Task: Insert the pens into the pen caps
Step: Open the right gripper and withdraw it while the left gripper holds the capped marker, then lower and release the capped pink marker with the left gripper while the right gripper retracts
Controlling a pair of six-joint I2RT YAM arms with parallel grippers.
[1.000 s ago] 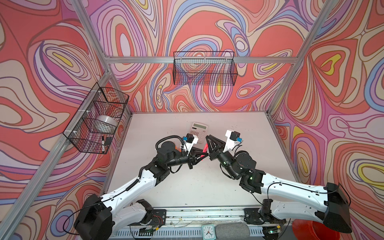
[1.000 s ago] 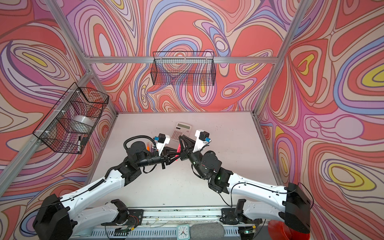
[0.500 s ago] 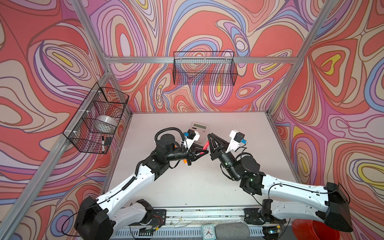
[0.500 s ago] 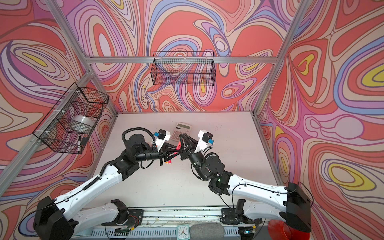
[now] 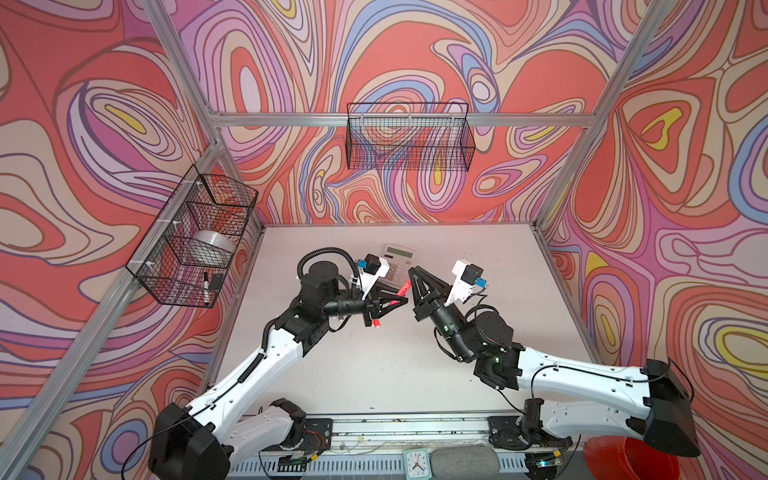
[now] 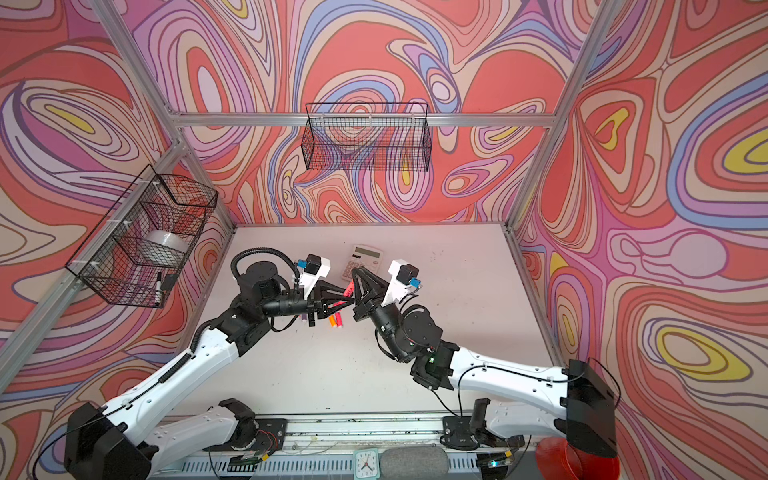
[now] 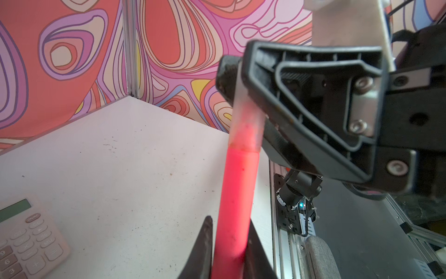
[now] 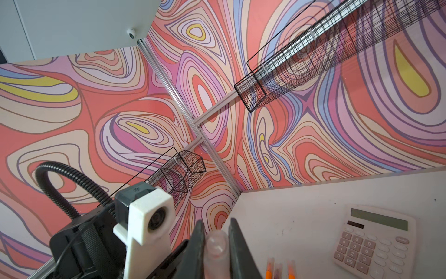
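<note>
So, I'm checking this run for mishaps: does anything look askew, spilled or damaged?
Nothing stands out. The left gripper holds a pink-red pen whose tip sits inside the translucent cap pinched by the right gripper, roughly in line; the calculator lies flat on the table.

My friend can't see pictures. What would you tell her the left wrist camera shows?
A pink-red pen, gripped by the left hand, has its far end inside a see-through pen cap that the right hand pinches. Behind them is a white table with a pale calculator on it, and swirly colourful walls.
</note>
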